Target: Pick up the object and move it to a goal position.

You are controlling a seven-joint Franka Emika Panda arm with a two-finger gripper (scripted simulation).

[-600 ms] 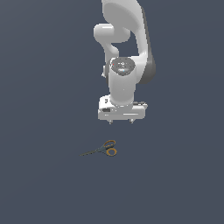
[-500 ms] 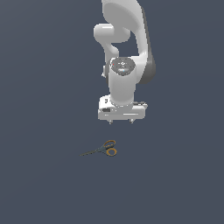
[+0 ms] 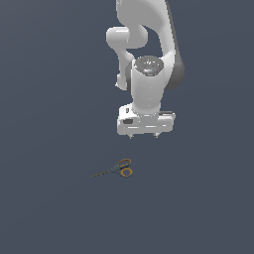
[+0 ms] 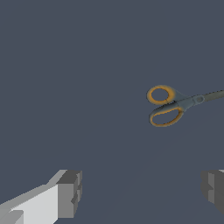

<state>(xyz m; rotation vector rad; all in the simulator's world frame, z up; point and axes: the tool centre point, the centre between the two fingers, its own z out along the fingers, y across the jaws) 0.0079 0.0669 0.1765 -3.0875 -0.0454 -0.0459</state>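
You're looking at a plain dark slate-blue floor (image 3: 49, 213) w/ even, flat light; no walls showing.

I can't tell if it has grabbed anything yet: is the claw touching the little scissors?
Apart. The wrist view shows the claw open, with bare floor between its fingers and the scissors.
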